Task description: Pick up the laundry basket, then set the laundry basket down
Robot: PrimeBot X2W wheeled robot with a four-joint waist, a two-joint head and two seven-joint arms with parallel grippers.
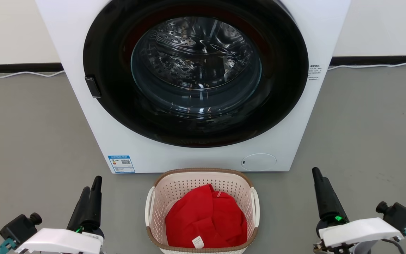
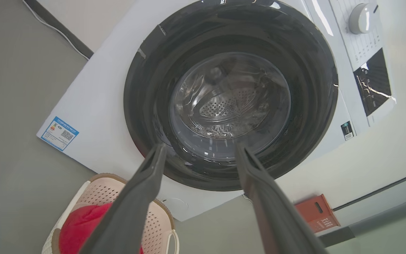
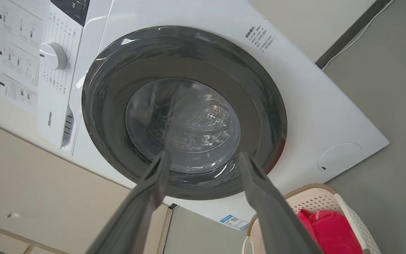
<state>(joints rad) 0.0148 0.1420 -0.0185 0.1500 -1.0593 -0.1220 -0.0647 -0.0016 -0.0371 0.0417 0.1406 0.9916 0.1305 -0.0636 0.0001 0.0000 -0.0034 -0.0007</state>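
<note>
The laundry basket (image 1: 203, 178) is small, cream and perforated, with a brown rim and white side handles. It stands on the grey floor just in front of the washer, holding a red cloth (image 1: 205, 220). My left gripper (image 1: 92, 188) is at the lower left, well clear of the basket, open and empty. My right gripper (image 1: 319, 178) is at the lower right, also apart from the basket, open and empty. In the left wrist view the basket (image 2: 95, 190) lies lower left of the spread fingers (image 2: 143, 194). In the right wrist view the basket (image 3: 312, 199) lies lower right of the fingers (image 3: 259, 190).
A white front-loading washer (image 1: 125, 141) with a shut dark round door (image 1: 196, 70) stands right behind the basket. A white cable (image 1: 19, 74) runs along the wall base. An orange box (image 2: 317, 211) sits by the wall beside the washer. Grey floor spreads on both sides.
</note>
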